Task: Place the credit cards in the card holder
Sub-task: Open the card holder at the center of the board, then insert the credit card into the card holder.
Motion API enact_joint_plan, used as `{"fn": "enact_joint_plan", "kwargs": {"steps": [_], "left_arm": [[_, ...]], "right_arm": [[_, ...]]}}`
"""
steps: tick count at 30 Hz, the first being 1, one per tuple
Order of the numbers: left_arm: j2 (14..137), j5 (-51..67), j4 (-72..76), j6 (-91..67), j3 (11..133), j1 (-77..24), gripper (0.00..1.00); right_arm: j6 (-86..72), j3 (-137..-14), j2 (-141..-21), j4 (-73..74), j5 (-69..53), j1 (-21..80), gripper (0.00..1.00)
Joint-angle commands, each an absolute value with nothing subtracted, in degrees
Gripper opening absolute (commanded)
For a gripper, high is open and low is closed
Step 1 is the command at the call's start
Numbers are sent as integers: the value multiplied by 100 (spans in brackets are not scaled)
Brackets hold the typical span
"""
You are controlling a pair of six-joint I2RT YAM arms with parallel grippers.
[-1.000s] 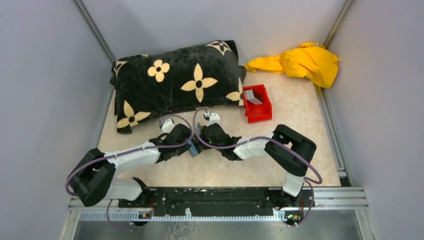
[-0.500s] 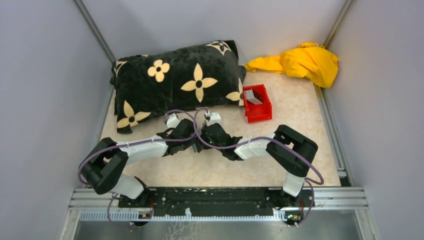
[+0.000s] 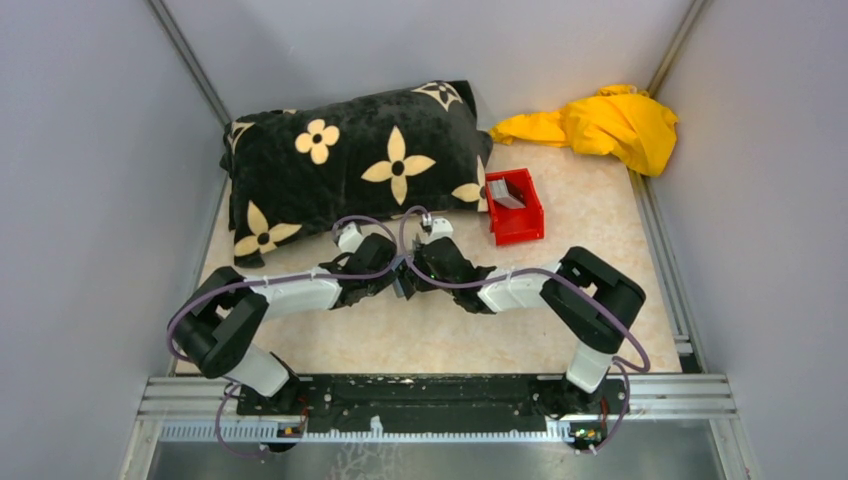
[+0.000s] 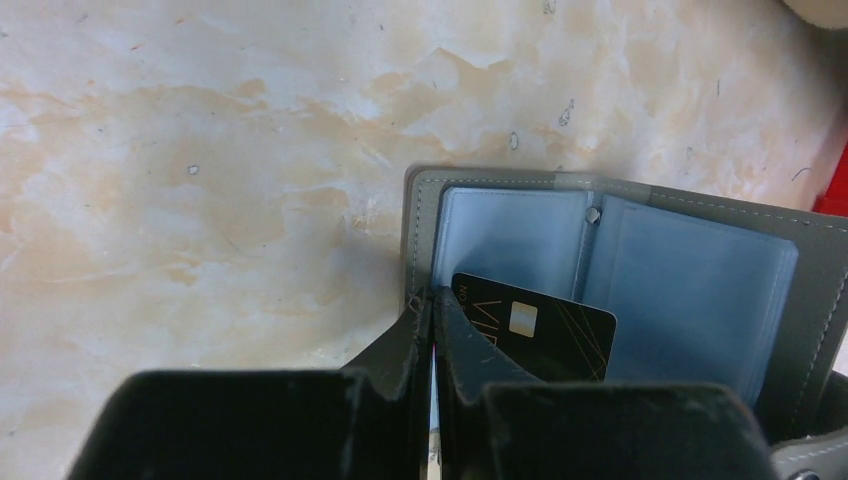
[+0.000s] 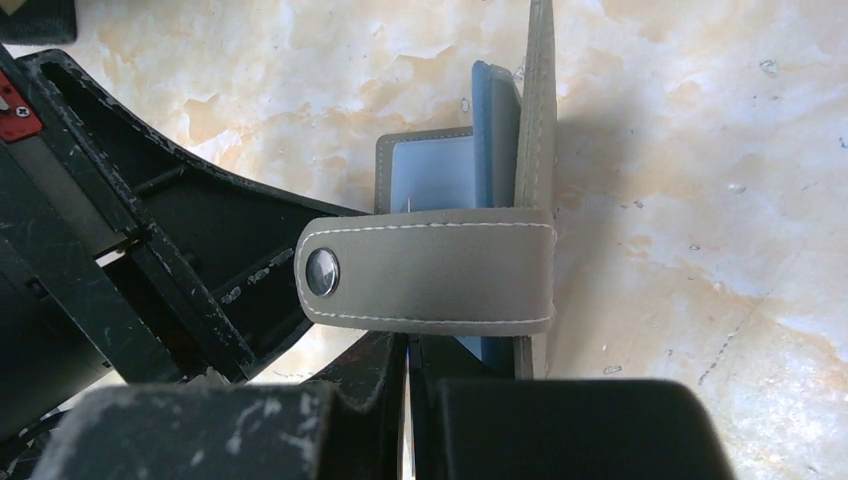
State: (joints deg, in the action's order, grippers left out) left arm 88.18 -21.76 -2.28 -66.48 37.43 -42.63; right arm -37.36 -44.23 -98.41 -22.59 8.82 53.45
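The grey card holder (image 4: 417, 222) hangs open, its blue sleeves facing the left wrist camera. A black credit card (image 4: 548, 328) with a gold chip sits slanted, partly inside the left sleeve. My left gripper (image 4: 431, 300) has its fingers almost together at the holder's left edge, just left of that card; only a sliver shows between them. My right gripper (image 5: 408, 345) is shut on the holder's near end, under its snap strap (image 5: 430, 270). From above, both grippers (image 3: 397, 282) (image 3: 410, 279) meet at the holder (image 3: 403, 276). More grey credit cards (image 3: 506, 194) lie in the red bin.
The red bin (image 3: 516, 228) stands right of and beyond the grippers. A black pillow with cream flowers (image 3: 350, 165) lies just behind them. A yellow cloth (image 3: 600, 125) is bunched in the far right corner. Grey walls close in both sides.
My left arm has swung its gripper rightward and away from the base, up against the right gripper. Both grippers and the holder have shifted slightly toward the pillow.
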Motion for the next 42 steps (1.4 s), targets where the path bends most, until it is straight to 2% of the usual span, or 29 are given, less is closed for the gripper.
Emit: {"fn": "enact_joint_plan", "kwargs": {"steps": [1, 16, 42], "left_arm": [[9342, -1861, -1195, -6588, 3406, -4223, 8], [9437, -1830, -1146, -6585, 3296, -4141, 7], [9592, -1740, -1066, -6486, 3314, -4070, 7]], "right_arm": [[-3504, -4350, -9534, -2086, 782, 5238, 0], [-3255, -4534, -9276, -2038, 743, 4721, 0], [-3678, -4297, -9875, -2785, -243, 3956, 0]]}}
